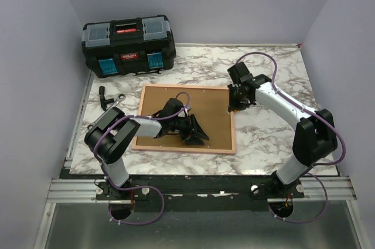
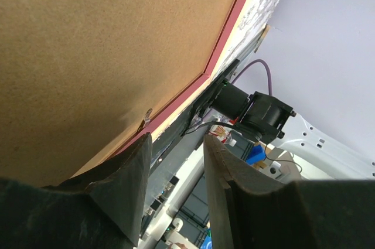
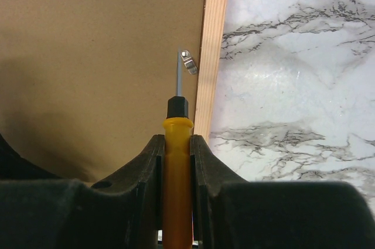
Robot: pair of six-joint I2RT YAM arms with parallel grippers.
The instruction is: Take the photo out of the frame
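Marbled worktop [image 1: 275, 137] fills the top view between lilac walls. A black toolbox [image 1: 129, 47] stands at its far left corner, and a few small dark tools [image 1: 108, 99] lie just in front of it, too small to name. Only this view shows the whole frame [image 1: 181, 150], which lies flat at the centre of the worktop with its brown backing board [image 1: 158, 99] facing up. The photo shows in no view.

The left arm [image 1: 117, 137] reaches low across the board from the near left, and from above its tip is only a dark shape. The left wrist view shows the left fingers [image 2: 126, 184] spread apart and holding nothing. They sit close to the board near the frame's pink border, where a small metal tab [image 2: 146, 115] sits.

The right arm [image 1: 281, 105] arches in from the near right and bends down at the frame's right edge. Its wrist view shows the right fingers [image 3: 146, 167] clamped on a yellow-handled screwdriver [image 3: 177, 161]. The thin shaft reaches a metal clip [image 3: 188, 61] on the board beside the border. The handle's lower end is cut off.
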